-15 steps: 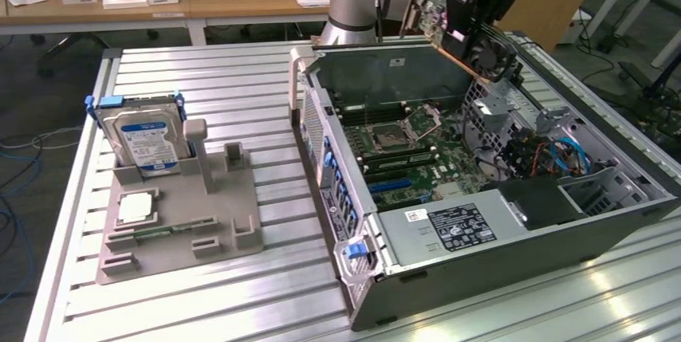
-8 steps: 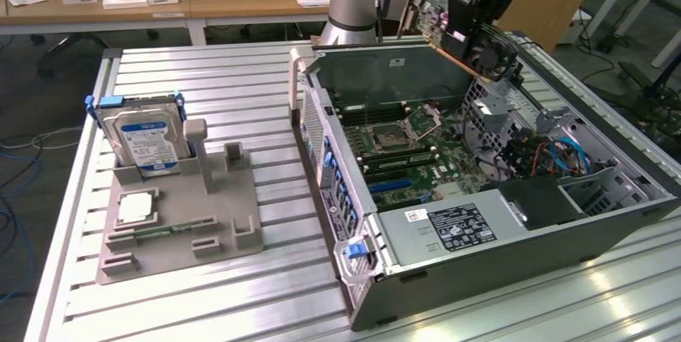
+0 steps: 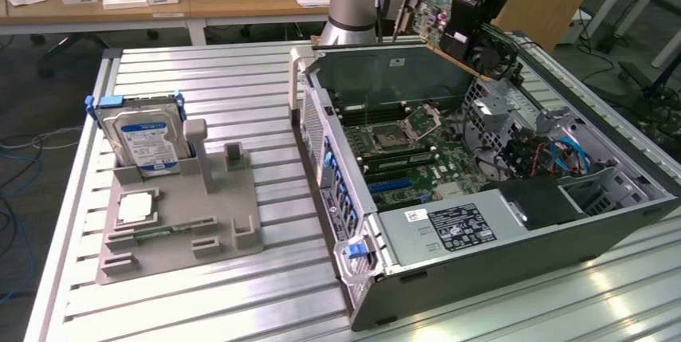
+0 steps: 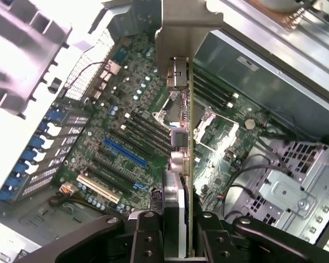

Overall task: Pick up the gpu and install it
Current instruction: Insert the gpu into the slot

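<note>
The Universal Robots arm's pale silver-grey cylindrical base column [image 3: 355,3] carries a light blue cap ring at its joint and stands at the far edge of the table. Toward the exterior view's right, the black boxy wrist-end gripper [image 3: 481,3] is matte and angular. In the wrist view, its black metal fingers [image 4: 148,241] show round silvery screw heads and dark linkage bars.

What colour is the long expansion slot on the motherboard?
Blue, the long expansion slot beside a white one; clearest in the wrist view.
</note>
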Tool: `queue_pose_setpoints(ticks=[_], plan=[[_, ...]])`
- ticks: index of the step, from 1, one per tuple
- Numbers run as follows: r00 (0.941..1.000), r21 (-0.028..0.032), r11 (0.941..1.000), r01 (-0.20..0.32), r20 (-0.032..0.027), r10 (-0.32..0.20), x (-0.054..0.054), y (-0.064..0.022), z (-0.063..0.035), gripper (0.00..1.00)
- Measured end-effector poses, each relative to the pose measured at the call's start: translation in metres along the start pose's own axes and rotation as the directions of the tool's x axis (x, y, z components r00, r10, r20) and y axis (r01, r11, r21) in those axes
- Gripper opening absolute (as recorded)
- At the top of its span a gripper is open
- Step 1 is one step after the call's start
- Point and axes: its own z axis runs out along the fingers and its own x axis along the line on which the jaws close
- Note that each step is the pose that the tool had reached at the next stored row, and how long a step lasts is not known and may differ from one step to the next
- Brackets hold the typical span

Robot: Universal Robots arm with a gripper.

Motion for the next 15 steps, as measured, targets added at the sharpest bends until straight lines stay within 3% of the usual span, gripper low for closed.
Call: queue_pose_setpoints(ticks=[4,7,11,15], plan=[[0.9974,-0.0019,0.9974,0.072,-0.0034,-0.072,0.0000,0.0000,0.0007,0.28],[0.9920,-0.0036,0.9920,0.126,-0.0059,-0.126,0.0000,0.0000,0.0012,0.28],[0.9803,-0.0059,0.9804,0.197,-0.0089,-0.197,0.0001,-0.0001,0.0017,0.28],[0.9639,-0.0079,0.9640,0.266,-0.0113,-0.266,0.0001,-0.0001,0.0022,0.28]])
